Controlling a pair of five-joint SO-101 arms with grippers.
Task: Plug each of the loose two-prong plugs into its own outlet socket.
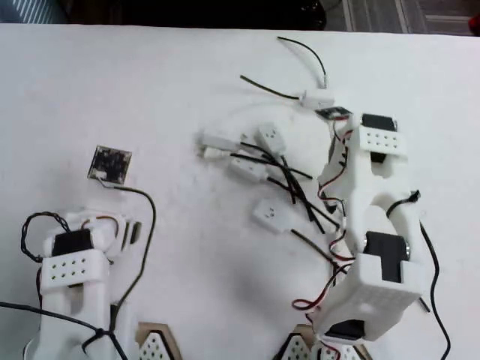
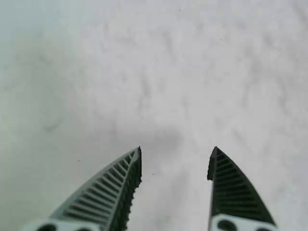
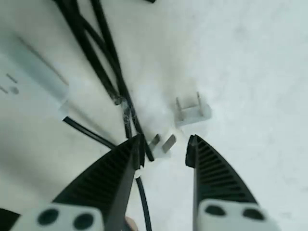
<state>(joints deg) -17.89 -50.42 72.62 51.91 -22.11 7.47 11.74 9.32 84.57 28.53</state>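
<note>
My right gripper [image 3: 163,147] is open just above the white table. A small two-prong plug [image 3: 162,142] on a black cord [image 3: 108,67] lies in the gap between its fingertips, not gripped. A second white plug [image 3: 192,111], prongs up, lies just beyond it. A white outlet block [image 3: 29,79] lies off to one side. In the high view, several white plugs and sockets [image 1: 271,215] with tangled black cords lie mid-table, beside the right arm [image 1: 375,202]. My left gripper [image 2: 175,163] is open over bare table, with the left arm [image 1: 75,262] at the near left.
A small black square board [image 1: 111,163] with a black cable lies left of centre. Another plug [image 1: 315,97] and cord lie at the far side. Red and black arm wires [image 1: 326,289] hang by the right arm's base.
</note>
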